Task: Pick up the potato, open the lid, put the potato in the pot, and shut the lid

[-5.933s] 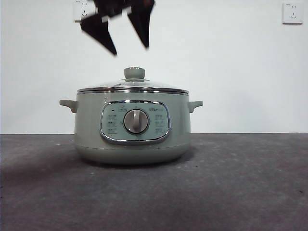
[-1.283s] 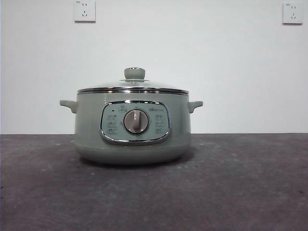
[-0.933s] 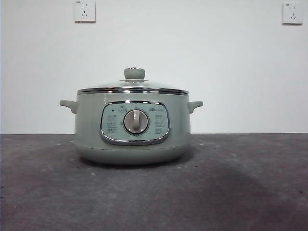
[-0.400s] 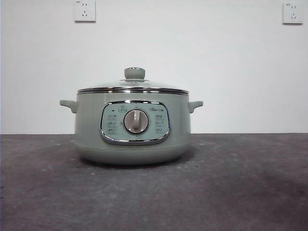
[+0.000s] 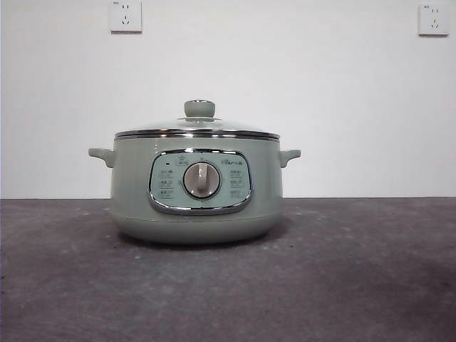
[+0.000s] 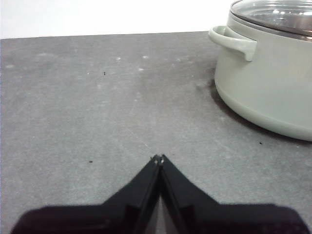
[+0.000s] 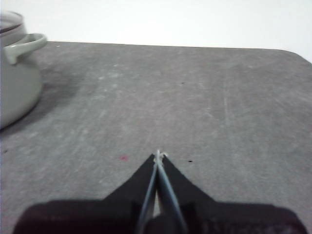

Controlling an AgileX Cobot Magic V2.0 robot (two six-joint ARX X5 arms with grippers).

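Front view recorded the pot (image 5: 196,192) standing on the dark grey counter (image 5: 356,285), left of centre, dial panel facing the camera. Lid (image 5: 197,128) sat closed on the pot's rim, knob upright. Potato not visible in any view. Left gripper (image 6: 158,158) hovered over bare counter to the pot's left, jaws closed, holding nothing. Right gripper (image 7: 159,155) hovered over bare counter to the pot's right, jaws likewise closed and empty. Two wall sockets (image 5: 125,16) on the far white wall.

The left claw (image 6: 158,158) and right claw (image 7: 159,155) hover low, jaws pressed together, holding nothing.
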